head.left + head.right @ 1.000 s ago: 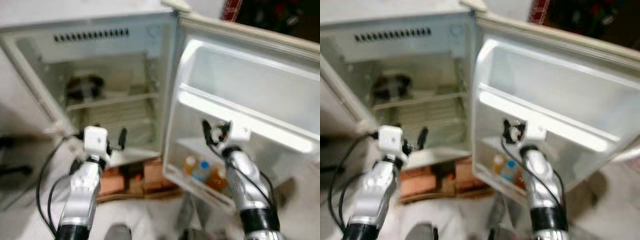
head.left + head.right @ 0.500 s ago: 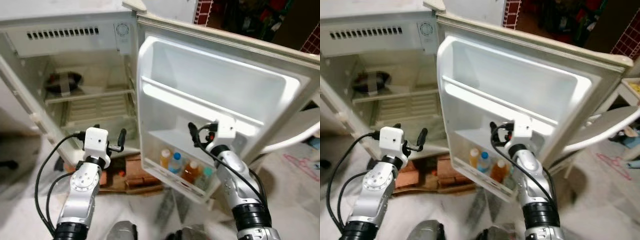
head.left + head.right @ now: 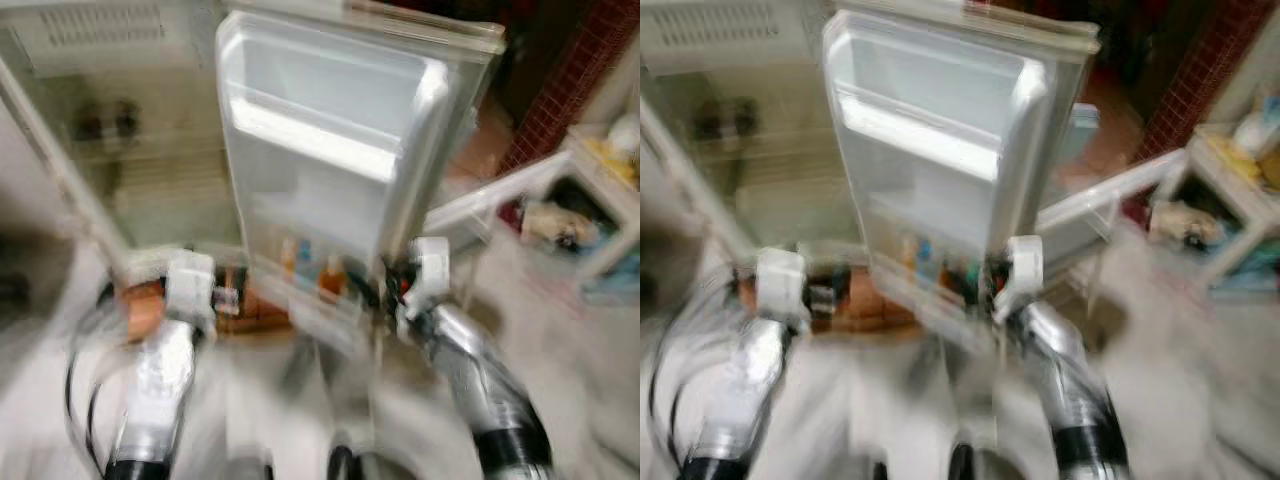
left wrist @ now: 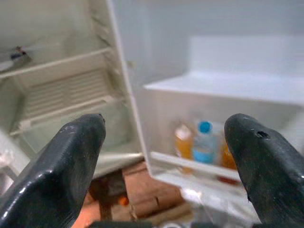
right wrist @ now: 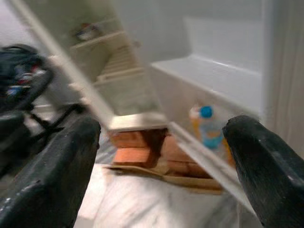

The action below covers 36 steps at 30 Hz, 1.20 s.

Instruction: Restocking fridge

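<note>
Nearest the camera, both silver arms are raised. The left gripper [image 4: 161,156] and the right gripper [image 5: 161,161] each have fingers spread wide with nothing between them. Just beyond them stands the open fridge door [image 3: 330,150]. Its lowest shelf holds bottles [image 4: 202,142], an orange one beside a blue-capped one. Farther back, the fridge [image 3: 110,130] interior has bare wire shelves and one dark item, too blurred to identify. With the head views smeared, the robot would do best to steady itself before reaching for stock.
</note>
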Tool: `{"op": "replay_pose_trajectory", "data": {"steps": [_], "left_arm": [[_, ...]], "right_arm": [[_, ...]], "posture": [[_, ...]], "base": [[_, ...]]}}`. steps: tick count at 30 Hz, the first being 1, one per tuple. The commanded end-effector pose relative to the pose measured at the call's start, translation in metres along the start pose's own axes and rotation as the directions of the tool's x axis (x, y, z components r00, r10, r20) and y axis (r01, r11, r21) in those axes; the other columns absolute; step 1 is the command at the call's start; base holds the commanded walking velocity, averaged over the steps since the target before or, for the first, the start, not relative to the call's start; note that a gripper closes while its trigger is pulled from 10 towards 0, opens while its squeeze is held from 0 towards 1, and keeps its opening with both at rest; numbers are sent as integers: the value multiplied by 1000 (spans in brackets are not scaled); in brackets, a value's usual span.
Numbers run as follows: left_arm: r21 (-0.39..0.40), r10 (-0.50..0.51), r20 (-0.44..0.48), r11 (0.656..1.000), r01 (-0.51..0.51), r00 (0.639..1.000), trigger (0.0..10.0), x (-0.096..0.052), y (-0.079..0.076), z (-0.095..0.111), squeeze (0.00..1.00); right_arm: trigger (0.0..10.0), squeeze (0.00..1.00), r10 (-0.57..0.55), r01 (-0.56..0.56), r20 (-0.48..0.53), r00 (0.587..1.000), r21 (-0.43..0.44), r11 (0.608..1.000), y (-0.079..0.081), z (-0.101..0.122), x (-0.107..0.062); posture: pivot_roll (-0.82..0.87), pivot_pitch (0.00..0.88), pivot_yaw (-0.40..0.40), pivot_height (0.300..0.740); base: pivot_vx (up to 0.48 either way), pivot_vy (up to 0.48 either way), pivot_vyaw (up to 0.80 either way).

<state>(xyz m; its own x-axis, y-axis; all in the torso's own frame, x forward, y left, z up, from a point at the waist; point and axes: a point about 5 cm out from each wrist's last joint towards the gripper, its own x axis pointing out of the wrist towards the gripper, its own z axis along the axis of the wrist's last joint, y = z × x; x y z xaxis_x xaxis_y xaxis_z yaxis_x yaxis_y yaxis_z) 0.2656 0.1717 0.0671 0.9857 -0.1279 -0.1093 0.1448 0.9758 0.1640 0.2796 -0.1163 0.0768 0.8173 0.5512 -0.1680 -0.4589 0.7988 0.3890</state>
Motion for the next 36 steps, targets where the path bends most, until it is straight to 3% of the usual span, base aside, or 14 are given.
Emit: {"op": "replay_pose_trajectory", "data": {"steps": [1,3,4,6,8,9,12,18,21,25,28,30,36], "left_arm": [[4,15,21,1000,-15,1000,10000,0,3,4,0],[-3,20,28,1000,-20,999,10000,0,4,5,0],[-3,20,28,1000,-20,999,10000,0,4,5,0],[-24,48,18,999,-48,999,10000,0,9,4,0],[-28,51,17,998,-51,999,10000,0,10,4,0],[32,49,-4,998,-49,999,10000,2,12,4,0],[58,89,17,994,-89,996,10000,2,30,8,0],[85,127,11,988,-128,992,10000,-6,50,3,0],[73,153,-7,986,-152,988,10000,-8,58,-1,0],[84,174,0,981,-174,985,10000,-6,60,2,0],[79,185,16,979,-186,983,10000,-3,60,7,0],[53,192,25,980,-193,981,10000,-3,58,10,0],[20,193,16,981,-193,981,10000,-9,45,3,0]], "right_arm": [[10000,0,7,-6,21,1000,-43,999,1,8,3],[10000,0,-100,110,77,992,-132,985,-10,15,4],[10000,0,-100,110,77,992,-132,985,-10,15,4],[10000,0,-200,232,182,963,-175,957,-18,26,5],[10000,0,-197,230,190,962,-174,958,-18,28,4],[10000,0,-255,293,179,950,-240,926,-24,29,4],[10000,0,-327,357,217,920,-118,927,-29,35,0],[10000,0,-370,410,270,889,-110,906,-28,36,-2],[10000,0,-384,450,312,869,-178,875,-29,41,-5],[10000,0,-424,488,301,854,-182,854,-35,44,-4],[10000,0,-407,475,314,858,-179,862,-31,51,2],[10000,0,-356,441,349,867,-206,873,-23,58,5],[10000,0,-368,462,361,857,-222,859,-24,52,0]], "posture": [[82,31,-6,740],[85,37,-5,740],[85,37,-5,740],[90,41,-6,740],[90,41,-6,740],[106,48,-16,740],[135,56,-14,740],[115,73,-16,740],[110,76,-18,740],[111,77,-25,740],[109,68,-30,740],[107,75,-26,740],[102,69,-24,740]], "base": [[0,-386,0],[0,0,0],[0,0,0],[0,0,0],[0,0,0],[0,0,0],[0,0,0],[0,0,0],[0,0,0],[0,0,0],[0,0,0],[0,0,0],[109,0,210]]}}
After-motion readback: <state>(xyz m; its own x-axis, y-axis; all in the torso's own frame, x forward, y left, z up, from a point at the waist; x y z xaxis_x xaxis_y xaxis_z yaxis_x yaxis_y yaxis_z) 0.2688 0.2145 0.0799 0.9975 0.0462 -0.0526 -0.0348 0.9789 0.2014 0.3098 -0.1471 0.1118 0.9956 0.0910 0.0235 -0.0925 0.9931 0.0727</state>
